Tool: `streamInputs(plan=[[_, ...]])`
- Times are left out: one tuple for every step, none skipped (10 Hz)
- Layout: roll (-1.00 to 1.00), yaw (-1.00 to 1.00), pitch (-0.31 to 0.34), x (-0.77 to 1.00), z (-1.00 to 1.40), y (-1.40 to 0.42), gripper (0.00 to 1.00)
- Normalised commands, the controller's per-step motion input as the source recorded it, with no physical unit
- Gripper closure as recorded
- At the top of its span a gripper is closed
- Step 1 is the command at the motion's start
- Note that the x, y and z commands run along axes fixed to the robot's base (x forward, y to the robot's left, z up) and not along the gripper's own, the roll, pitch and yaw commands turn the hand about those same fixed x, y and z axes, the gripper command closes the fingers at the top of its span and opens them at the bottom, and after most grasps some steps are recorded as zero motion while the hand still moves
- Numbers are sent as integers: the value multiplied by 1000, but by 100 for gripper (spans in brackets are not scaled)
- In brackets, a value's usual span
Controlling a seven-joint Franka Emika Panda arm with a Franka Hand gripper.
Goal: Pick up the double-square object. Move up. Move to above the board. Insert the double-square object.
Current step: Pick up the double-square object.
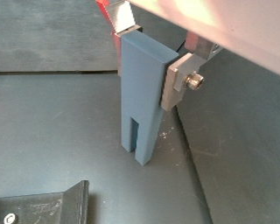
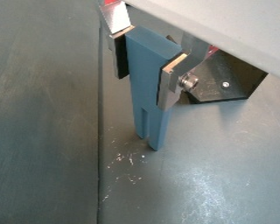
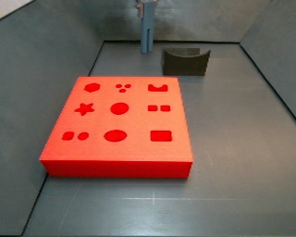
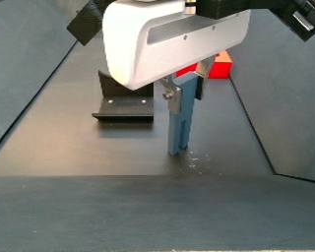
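Observation:
The double-square object [image 1: 143, 101] is a slim blue-grey peg with a lengthwise groove at its lower end. It stands upright with its lower end at the grey floor. My gripper [image 1: 149, 52] is shut on its upper part, with a silver finger [image 1: 178, 80] flat on each side. Both wrist views show this grip, also on the peg [image 2: 152, 101] by the gripper [image 2: 145, 54]. In a side view the peg [image 3: 147, 32] stands at the far end, beyond the red board [image 3: 119, 125] with its shaped cutouts. The peg [image 4: 181, 123], the gripper [image 4: 181, 94] and a corner of the board [image 4: 220, 67] show from the opposite side.
The dark fixture [image 3: 185, 61] stands on the floor between the peg and the board's far right corner; it also shows in other views [image 4: 125, 106] [image 2: 230, 79] [image 1: 43, 208]. Grey walls [image 3: 274, 83] slope up around the floor. Small scratch marks [image 2: 129, 162] lie by the peg's foot.

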Motion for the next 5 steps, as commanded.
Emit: streamInputs(plan=[[0,0,0,0,0,0,100],[0,0,0,0,0,0,100],[0,0,0,0,0,0,100],[0,0,0,0,0,0,100],[0,0,0,0,0,0,100]])
